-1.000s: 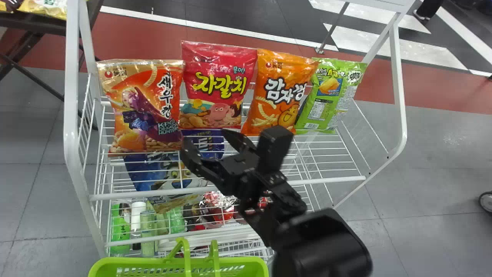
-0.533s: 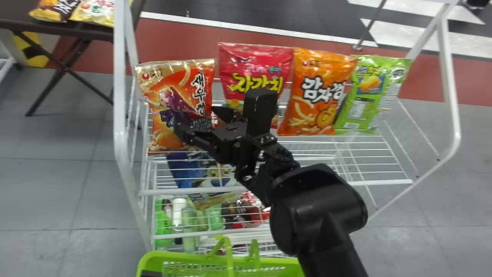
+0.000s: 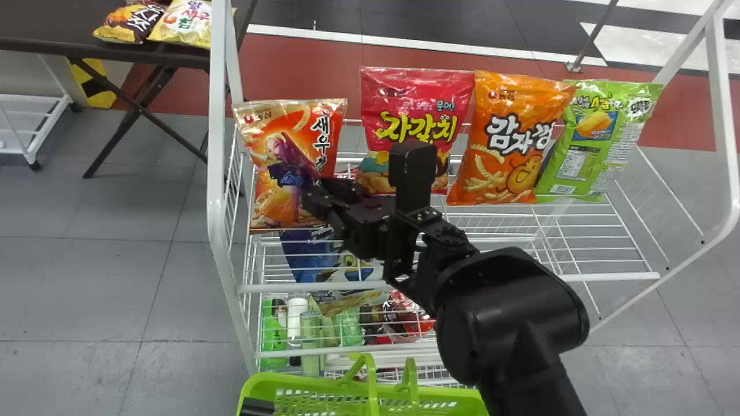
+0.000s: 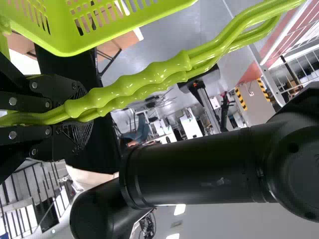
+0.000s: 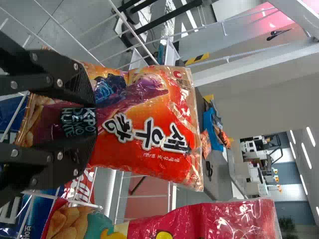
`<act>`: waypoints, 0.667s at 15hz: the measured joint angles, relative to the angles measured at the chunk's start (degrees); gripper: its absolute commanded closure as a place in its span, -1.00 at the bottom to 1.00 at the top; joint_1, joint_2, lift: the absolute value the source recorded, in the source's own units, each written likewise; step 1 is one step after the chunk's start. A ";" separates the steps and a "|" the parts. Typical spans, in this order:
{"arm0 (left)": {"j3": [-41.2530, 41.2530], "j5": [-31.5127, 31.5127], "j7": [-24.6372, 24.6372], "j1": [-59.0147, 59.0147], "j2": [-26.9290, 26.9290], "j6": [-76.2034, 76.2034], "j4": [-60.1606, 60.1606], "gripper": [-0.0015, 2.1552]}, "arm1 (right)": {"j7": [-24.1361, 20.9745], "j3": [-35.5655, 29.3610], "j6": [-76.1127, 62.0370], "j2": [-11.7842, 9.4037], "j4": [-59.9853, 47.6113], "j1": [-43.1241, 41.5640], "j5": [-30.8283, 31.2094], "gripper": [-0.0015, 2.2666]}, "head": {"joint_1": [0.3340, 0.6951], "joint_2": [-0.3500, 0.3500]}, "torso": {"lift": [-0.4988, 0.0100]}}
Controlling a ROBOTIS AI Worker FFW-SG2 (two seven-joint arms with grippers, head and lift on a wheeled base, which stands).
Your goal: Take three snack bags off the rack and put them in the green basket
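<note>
Rack (image 3: 217, 199): white wire; 4 snack bags upright on upper shelf, incl. red (image 3: 413, 124), orange (image 3: 511, 144) & green bag (image 3: 598, 138), all R of target. R arm (image 3: 509, 312): in from bottom edge, bent, slanting up & L across rack front. Grn basket (image 3: 312, 382): below, nr rack's foot. Target, orange-red bag (image 3: 289, 156): L end of shelf. R gripper (image 3: 318, 190): aimed L at bag's lower pt, jaws apart; contact unclear. L gripper (image 4: 79, 117): jaws clamped on basket handles (image 4: 144, 74).
</note>
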 measured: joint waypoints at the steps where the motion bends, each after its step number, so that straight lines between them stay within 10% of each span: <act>1: -0.01 0.03 0.02 -0.07 0.00 0.00 0.05 0.19 | 0.23 -0.08 0.04 -0.41 -1.67 0.94 0.24 0.96 | 1.00 -0.48 | 0.88; 10: 0.04 0.20 -0.07 -0.12 0.00 0.00 0.29 0.19 | 3.77 -6.20 11.12 -7.02 -27.31 14.82 -0.74 0.96 | 1.00 -0.83 | 0.88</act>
